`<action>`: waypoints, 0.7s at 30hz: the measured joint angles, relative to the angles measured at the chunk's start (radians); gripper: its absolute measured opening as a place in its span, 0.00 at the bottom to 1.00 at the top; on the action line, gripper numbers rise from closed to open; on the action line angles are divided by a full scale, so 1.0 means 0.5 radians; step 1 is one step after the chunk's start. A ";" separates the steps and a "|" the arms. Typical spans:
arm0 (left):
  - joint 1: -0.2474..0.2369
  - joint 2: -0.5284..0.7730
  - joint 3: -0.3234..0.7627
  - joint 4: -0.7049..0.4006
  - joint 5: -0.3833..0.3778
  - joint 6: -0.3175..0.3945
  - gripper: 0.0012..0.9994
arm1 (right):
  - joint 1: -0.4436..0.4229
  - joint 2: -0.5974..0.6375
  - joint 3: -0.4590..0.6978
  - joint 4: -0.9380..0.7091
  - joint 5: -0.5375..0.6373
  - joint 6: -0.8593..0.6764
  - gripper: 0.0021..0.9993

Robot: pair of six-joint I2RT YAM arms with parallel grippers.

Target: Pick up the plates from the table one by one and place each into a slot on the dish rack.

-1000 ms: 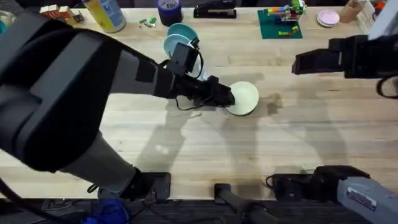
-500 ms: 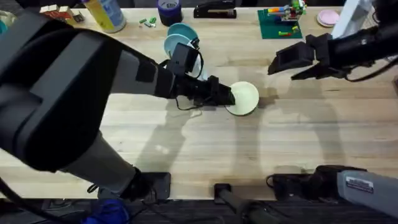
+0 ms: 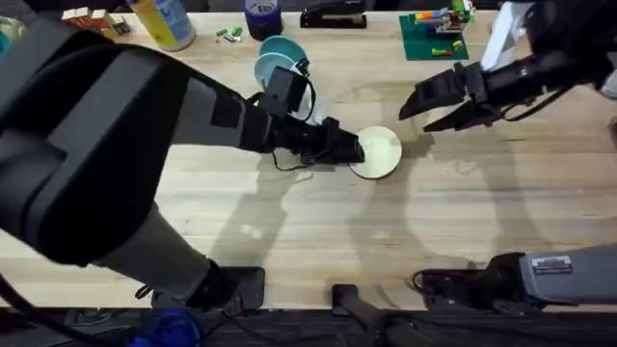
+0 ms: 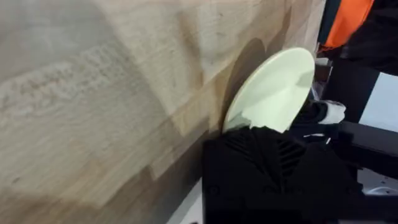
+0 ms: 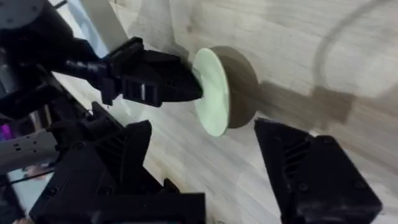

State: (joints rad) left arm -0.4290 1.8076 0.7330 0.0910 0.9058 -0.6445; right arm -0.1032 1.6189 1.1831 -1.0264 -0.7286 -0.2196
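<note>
A pale yellow-green plate (image 3: 381, 152) is held tilted on its edge just above the table (image 3: 289, 231). My left gripper (image 3: 357, 150) is shut on its left rim. The left wrist view shows the plate (image 4: 273, 87) rising from my black finger (image 4: 273, 168). My right gripper (image 3: 416, 116) hovers open to the plate's upper right, a short gap away. Its wrist view shows both fingers (image 5: 112, 168) spread wide before the plate (image 5: 211, 99) and the left gripper (image 5: 180, 84). Two light blue plates (image 3: 278, 60) stand upright behind the left arm, and the dish rack under them is mostly hidden.
Along the table's far edge sit a green baseplate with bricks (image 3: 434, 39), a pink plate (image 3: 508, 27), a black stapler (image 3: 333, 14), a purple roll (image 3: 262, 14) and a yellow bottle (image 3: 164, 19). Bare wood lies in front of the plate.
The right arm has swung left from the table's right edge to just right of the held plate, fingers open. The left arm and plate have not moved.
</note>
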 joint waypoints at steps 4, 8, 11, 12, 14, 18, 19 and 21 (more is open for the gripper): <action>0.000 0.000 0.000 0.000 0.000 0.000 0.04 | 0.000 0.144 0.000 0.001 -0.028 -0.076 1.00; 0.000 0.000 0.000 0.000 0.000 0.000 0.04 | 0.000 0.248 0.000 -0.001 -0.042 -0.125 1.00; 0.000 0.000 0.000 0.000 0.000 0.000 0.04 | 0.011 0.286 0.000 0.008 -0.044 -0.156 1.00; 0.000 0.000 0.000 0.000 0.000 0.000 0.04 | 0.021 0.291 0.000 0.016 -0.045 -0.161 1.00; 0.000 -0.001 0.000 0.000 0.000 0.000 0.04 | 0.056 0.294 -0.002 0.033 -0.049 -0.167 1.00; 0.000 0.000 0.000 0.000 0.000 0.000 0.04 | 0.145 0.294 -0.030 0.106 -0.056 -0.175 1.00; 0.000 0.000 0.000 0.000 0.000 0.000 0.04 | 0.164 0.294 -0.043 0.119 -0.056 -0.175 1.00; 0.000 0.000 0.000 0.000 0.000 0.000 0.04 | 0.192 0.294 -0.069 0.142 -0.056 -0.174 1.00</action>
State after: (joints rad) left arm -0.4290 1.8076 0.7330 0.0910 0.9058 -0.6443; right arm -0.0070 1.7657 1.1488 -0.9552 -0.7567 -0.3065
